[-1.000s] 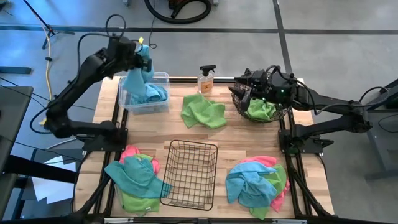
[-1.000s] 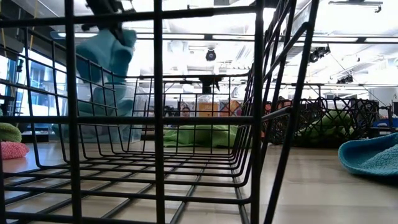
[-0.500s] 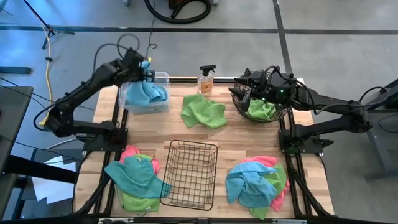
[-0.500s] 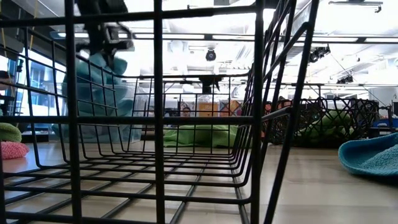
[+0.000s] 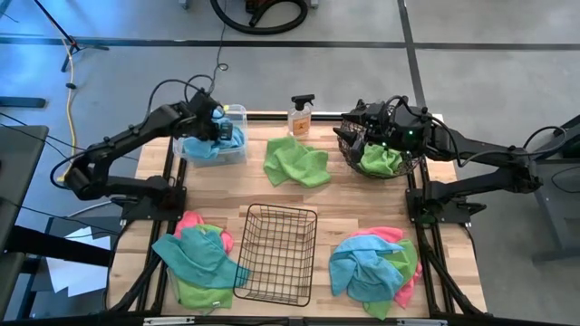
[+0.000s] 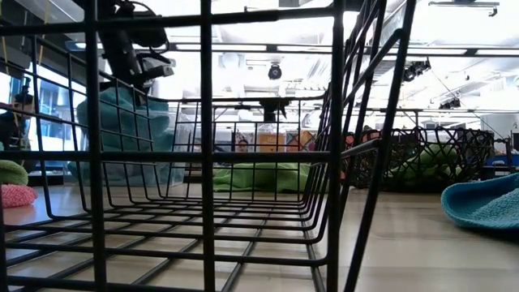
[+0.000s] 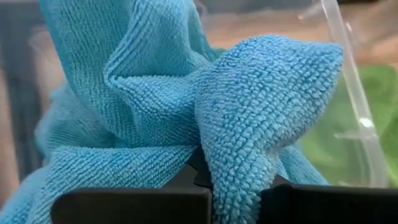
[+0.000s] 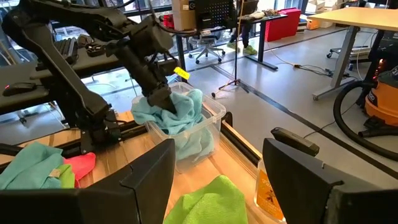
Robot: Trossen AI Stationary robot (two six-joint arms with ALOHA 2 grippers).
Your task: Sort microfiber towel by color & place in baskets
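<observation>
High view, looking straight down on a wooden table [image 5: 344,204]. At its far left corner sits a clear plastic bin [image 5: 235,114] holding teal-blue towels. The left gripper [image 5: 217,129] is lowered into that bin, its fingers pinched together on a teal towel [image 5: 207,147], whose folds bunch directly around and below the fingertips; in the left wrist view the blue cloth [image 7: 186,106] fills the space just ahead of the fingers. Near the front left corner lies a heap of pink, teal and green towels [image 5: 198,258]. A black rectangular wire-grid basket [image 5: 276,254] stands at the middle of the front edge. A loose lime green towel [image 5: 295,163] lies toward the far edge, just in front of an orange spray bottle [image 5: 300,116]. At the far right edge, a round dark woven-wire basket [image 5: 376,154] holds a green towel [image 5: 379,160]; the right gripper [image 5: 362,122] hovers over its rim with fingers apart, holding nothing. Another mixed towel heap [image 5: 373,264] lies near the front right corner.
</observation>
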